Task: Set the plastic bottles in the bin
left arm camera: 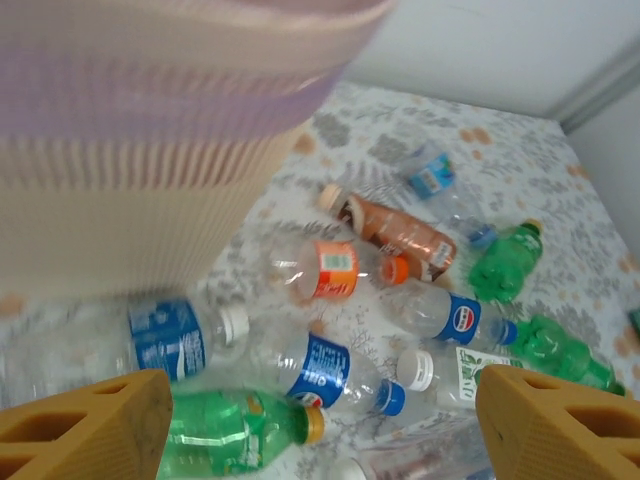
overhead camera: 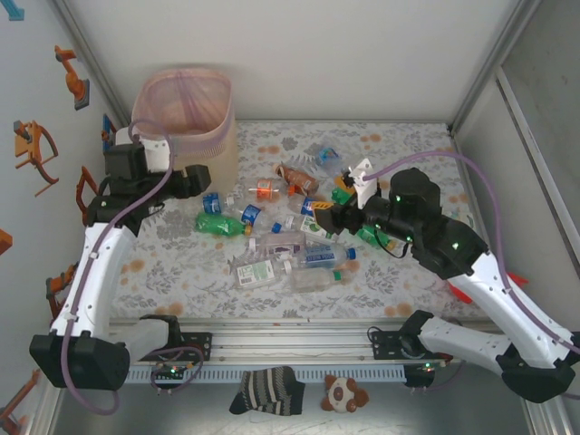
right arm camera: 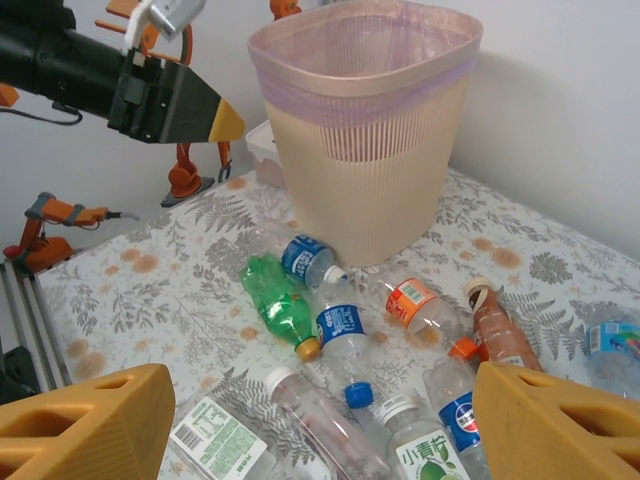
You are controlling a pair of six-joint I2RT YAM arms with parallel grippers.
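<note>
Farthest from the bin (overhead camera: pixel 217 145), at the near edge, lie one striped sock (overhead camera: pixel 266 390) and one small plush toy (overhead camera: pixel 344 392). Closer to the bin, two grippers hang above the flowered table (overhead camera: pixel 426 154). The right gripper (overhead camera: pixel 328 217) is well to the bin's right, over the heap, its fingers (right arm camera: pixel 90 420) spread wide with nothing between them. The left gripper (overhead camera: pixel 198 178) is just beside the bin's near-right wall, its fingers (left arm camera: pixel 90 425) likewise spread and empty. The plastic bottles (overhead camera: pixel 281 245) all lie on the table outside the bin, scattered from its foot out to its right. About thirteen can be counted from above, though overlap in the heap leaves the number unsure. Three are green bottles (overhead camera: pixel 222 224), one is a brown bottle (overhead camera: pixel 297 178), one is an orange-labelled bottle (overhead camera: pixel 265 190), and the rest are clear, most with blue labels. One blue-labelled bottle (right arm camera: pixel 300 255) lies right at the bin's foot. The single bin stands upright, lined with a pink bag (right arm camera: pixel 365 45) folded over its rim; its bottom cannot be seen. Just left of the bin sits one white box (right arm camera: pixel 262 145), its contents hidden.
</note>
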